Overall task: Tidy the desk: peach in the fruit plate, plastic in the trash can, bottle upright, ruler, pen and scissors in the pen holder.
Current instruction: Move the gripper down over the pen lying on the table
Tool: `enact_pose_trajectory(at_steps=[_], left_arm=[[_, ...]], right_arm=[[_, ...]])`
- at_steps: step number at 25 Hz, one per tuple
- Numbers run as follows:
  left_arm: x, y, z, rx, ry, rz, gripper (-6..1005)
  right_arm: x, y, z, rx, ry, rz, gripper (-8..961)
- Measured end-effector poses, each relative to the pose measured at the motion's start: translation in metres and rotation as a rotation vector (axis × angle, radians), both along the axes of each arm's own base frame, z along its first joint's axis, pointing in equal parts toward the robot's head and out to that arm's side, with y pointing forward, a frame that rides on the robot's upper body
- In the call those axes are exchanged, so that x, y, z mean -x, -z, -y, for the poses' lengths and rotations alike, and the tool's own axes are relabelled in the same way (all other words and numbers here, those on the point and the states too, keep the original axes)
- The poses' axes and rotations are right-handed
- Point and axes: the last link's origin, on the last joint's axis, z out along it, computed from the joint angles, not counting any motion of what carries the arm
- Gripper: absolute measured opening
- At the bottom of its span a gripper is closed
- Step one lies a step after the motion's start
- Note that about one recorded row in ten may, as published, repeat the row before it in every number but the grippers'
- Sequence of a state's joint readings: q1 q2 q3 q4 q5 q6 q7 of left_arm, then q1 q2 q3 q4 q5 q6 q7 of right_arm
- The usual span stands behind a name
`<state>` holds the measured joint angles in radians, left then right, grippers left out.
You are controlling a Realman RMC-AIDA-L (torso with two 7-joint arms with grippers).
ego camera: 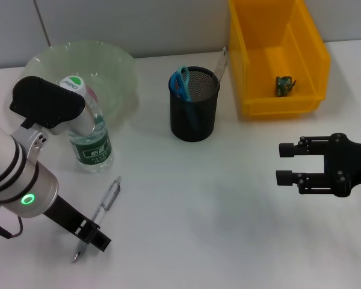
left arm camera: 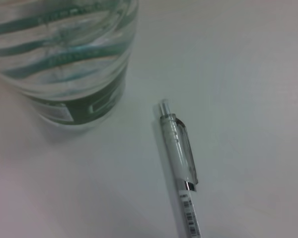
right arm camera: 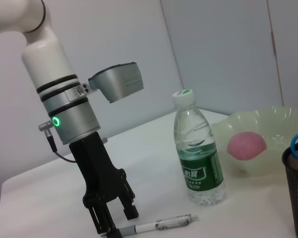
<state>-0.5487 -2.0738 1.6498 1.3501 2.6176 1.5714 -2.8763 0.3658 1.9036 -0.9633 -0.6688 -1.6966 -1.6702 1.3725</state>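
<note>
**A:** How much room is there around the pen (ego camera: 102, 212)?

**B:** It lies flat on the white desk (ego camera: 198, 211) near the front edge on the left side, bare surface to its right. The left gripper (ego camera: 91, 235) stands over its tip end, fingers (right arm camera: 129, 210) parted on either side of the barrel and down at the desk; the right wrist view shows them spread, not clamped.

**A:** What crowds it?

**B:** The water bottle (ego camera: 89, 129), upright with its cap on, stands just behind the pen's clip end, close but apart. Behind the bottle is the pale green fruit plate (ego camera: 117, 60) with the pink peach (right arm camera: 246, 146) in it.

**A:** And the rest?

**B:** The black mesh pen holder (ego camera: 194, 105) sits mid-desk, blue-handled scissors (ego camera: 180, 81) and a ruler (ego camera: 221, 63) standing in it. The yellow bin (ego camera: 277, 57) is at the back right with a small crumpled greenish piece (ego camera: 284, 84) inside. The right gripper (ego camera: 289, 164) hovers over open desk on the right, jaws apart and empty.

**A:** The room?

**B:** A plain grey wall behind the desk.
</note>
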Motion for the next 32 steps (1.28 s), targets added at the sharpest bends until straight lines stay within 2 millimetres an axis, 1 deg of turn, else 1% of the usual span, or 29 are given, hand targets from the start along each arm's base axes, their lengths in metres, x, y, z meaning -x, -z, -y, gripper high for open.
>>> enact_pose_trajectory(at_steps=[10, 21, 27, 32], left_arm=[[0.0014, -0.0002, 0.0014, 0.005, -0.005, -0.005, 705], [0.0015, 0.0020, -0.0019, -0.004, 0.000, 0.001, 654], [-0.0002, 0.0023, -0.0039, -0.009, 0.009, 0.003, 645], [0.0020, 0.0075, -0.0049, 0.004, 0.007, -0.005, 645]], right_arm=[[0.0005, 0.0002, -0.0002, 0.001, 0.000, -0.001, 651], [0.0018, 0.0006, -0.0007, 0.006, 0.000, -0.005, 652], [0.0034, 0.0006, -0.0021, 0.007, -0.004, -0.006, 651], [0.0041, 0.0006, -0.0027, 0.009, -0.005, -0.007, 651]])
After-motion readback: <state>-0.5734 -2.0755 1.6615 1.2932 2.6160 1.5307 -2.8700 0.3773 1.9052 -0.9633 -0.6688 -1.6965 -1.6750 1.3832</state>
